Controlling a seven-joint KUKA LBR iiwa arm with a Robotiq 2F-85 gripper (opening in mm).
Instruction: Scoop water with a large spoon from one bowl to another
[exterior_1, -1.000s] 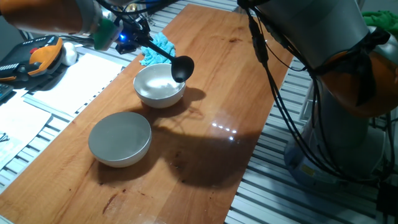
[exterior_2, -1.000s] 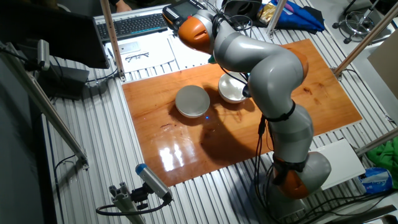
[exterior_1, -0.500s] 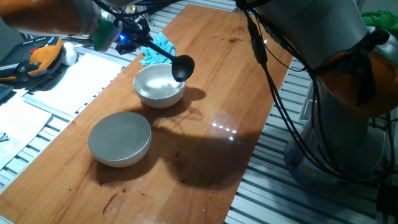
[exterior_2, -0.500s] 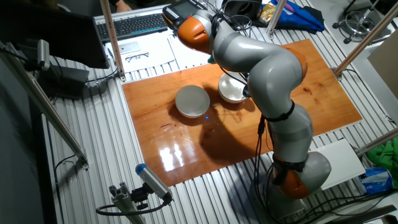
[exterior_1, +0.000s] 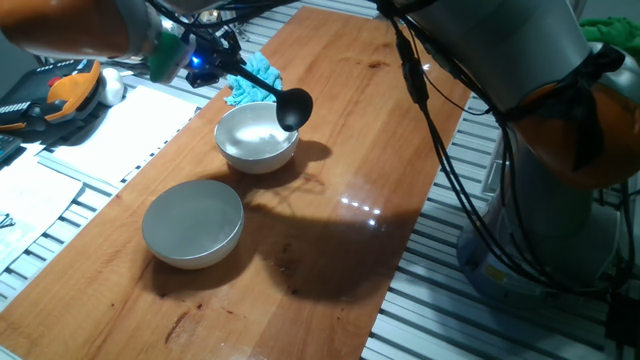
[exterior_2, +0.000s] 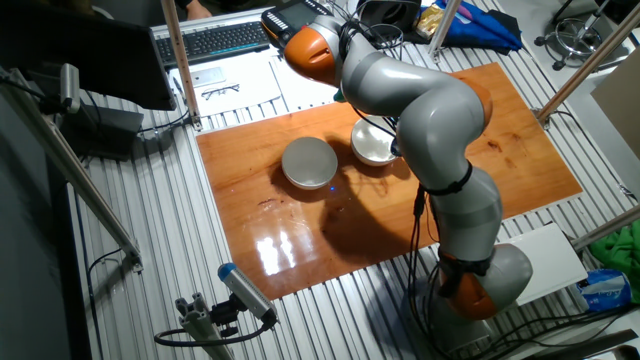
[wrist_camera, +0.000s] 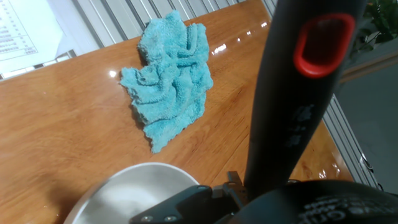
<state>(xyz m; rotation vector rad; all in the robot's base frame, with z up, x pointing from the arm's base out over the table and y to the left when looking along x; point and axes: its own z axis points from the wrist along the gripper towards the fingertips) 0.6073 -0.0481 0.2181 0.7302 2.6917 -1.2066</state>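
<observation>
**Black ladle poised over the far bowl's rim**

Wooden counter (exterior_1: 330, 150) carries two bowls. Nearest to one fixed camera sits a grey-looking bowl (exterior_1: 193, 222); just beyond it stands the white bowl (exterior_1: 256, 137), the landmark here. The large spoon (exterior_1: 291, 107), black plastic, hangs with its round scoop above the white bowl's right rim, handle slanting up and leftwards to the pincer (exterior_1: 205, 55), which is closed on the handle's end. Whether water lies in the white bowl or the scoop cannot be told. Behind the white bowl, near its far edge, lies a crumpled turquoise cloth (wrist_camera: 168, 78). In the hand view the handle (wrist_camera: 298, 106) shows a red-rimmed hanging hole, with the white bowl's rim (wrist_camera: 134, 190) below
</observation>
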